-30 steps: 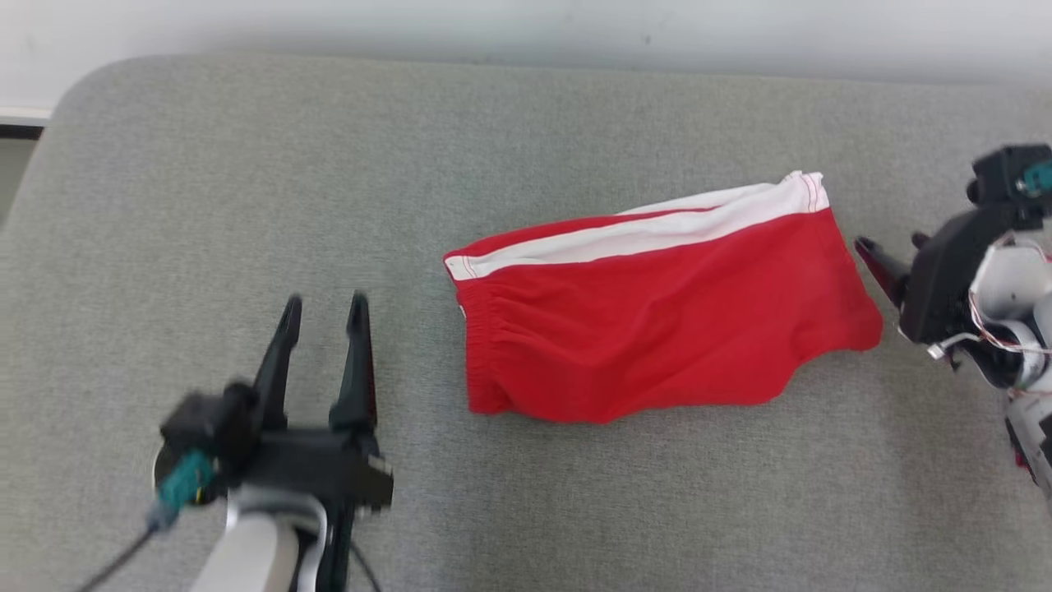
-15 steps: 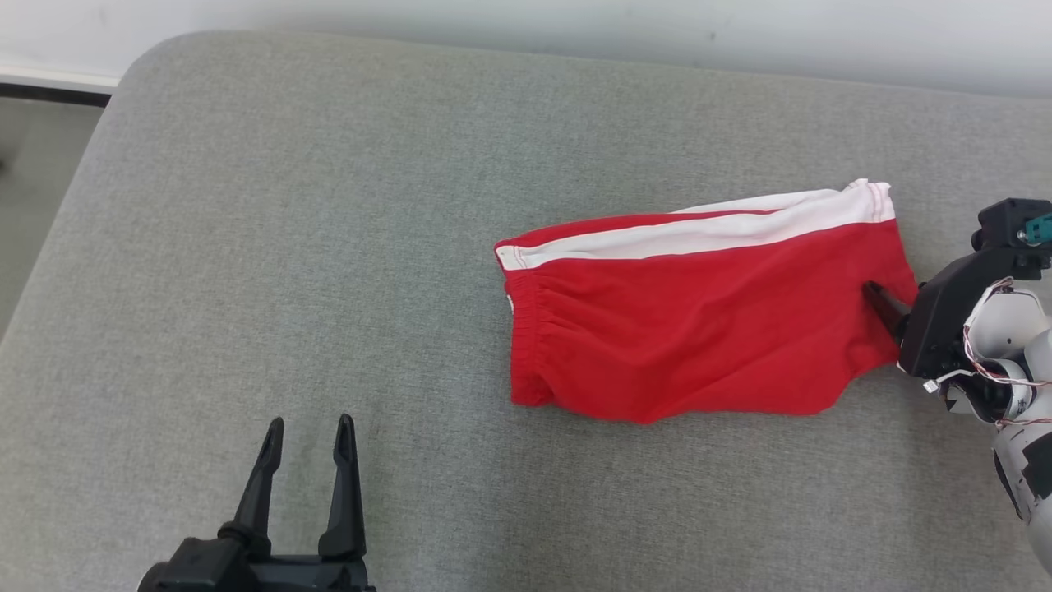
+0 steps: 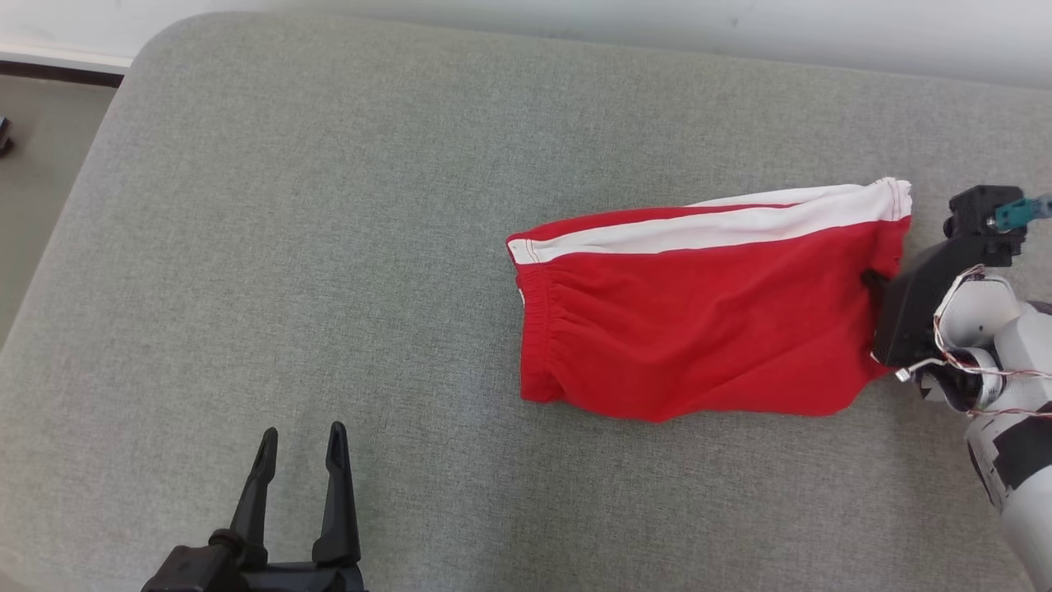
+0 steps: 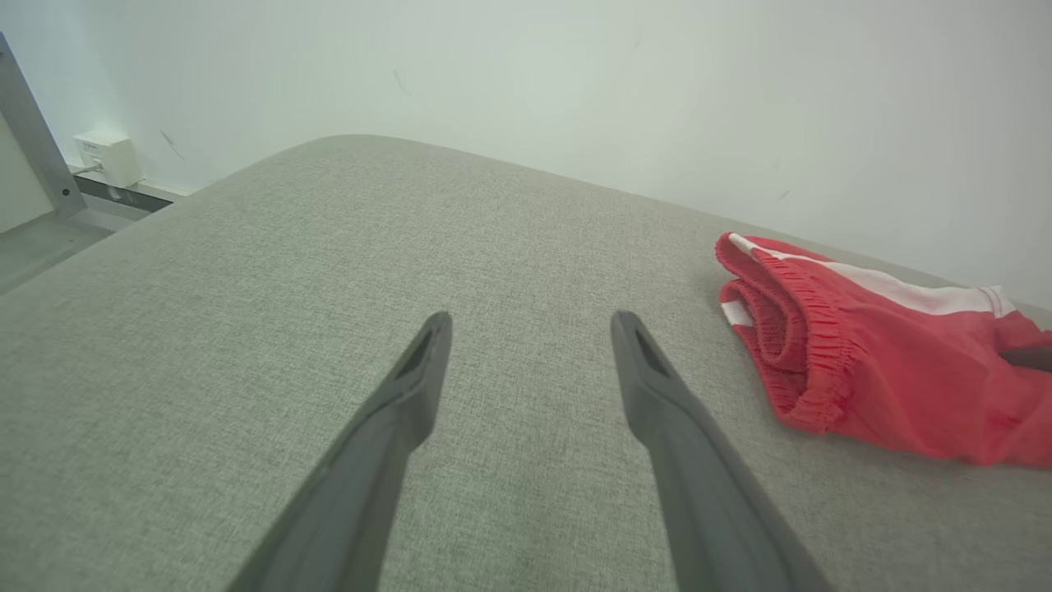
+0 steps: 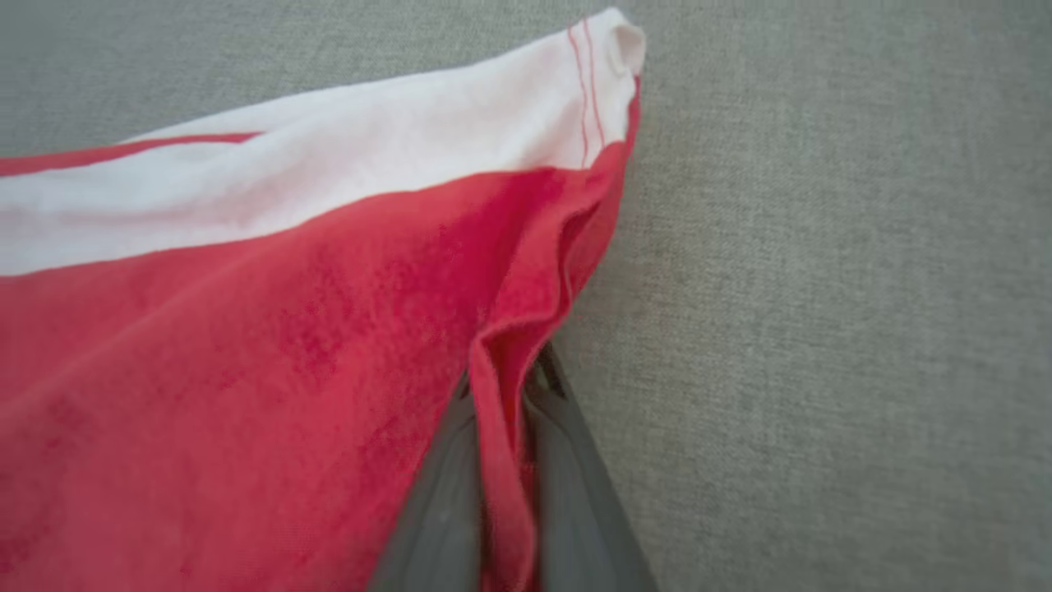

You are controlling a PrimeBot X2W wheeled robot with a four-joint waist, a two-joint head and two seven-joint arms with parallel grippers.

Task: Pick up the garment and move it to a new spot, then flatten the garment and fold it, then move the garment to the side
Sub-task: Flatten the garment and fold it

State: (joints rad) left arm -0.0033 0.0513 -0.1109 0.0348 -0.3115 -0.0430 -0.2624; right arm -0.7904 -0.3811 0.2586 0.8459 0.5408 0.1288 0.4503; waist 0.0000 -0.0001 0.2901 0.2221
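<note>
The garment [image 3: 699, 329] is a pair of red shorts with a white side stripe, lying folded on the grey cushion, elastic waistband toward the left. My right gripper [image 3: 871, 279] is at the garment's right edge, and in the right wrist view its fingers [image 5: 444, 510] are shut on a fold of the red cloth [image 5: 493, 411]. My left gripper [image 3: 297, 444] stands open near the front left, well apart from the garment; in the left wrist view its fingers [image 4: 394, 419] are spread with bare cushion between them, the garment [image 4: 871, 362] to the right.
The grey fabric cushion [image 3: 329, 205] has a rounded far-left corner, with floor [image 3: 41, 164] beyond it. A white wall [image 3: 575, 25] runs along the far edge. A small white box [image 4: 107, 156] sits by the wall at the left.
The right gripper has reached into the garment's right edge and shut on the cloth. The camera has shifted, so the scene sits further right and the left gripper lower.
</note>
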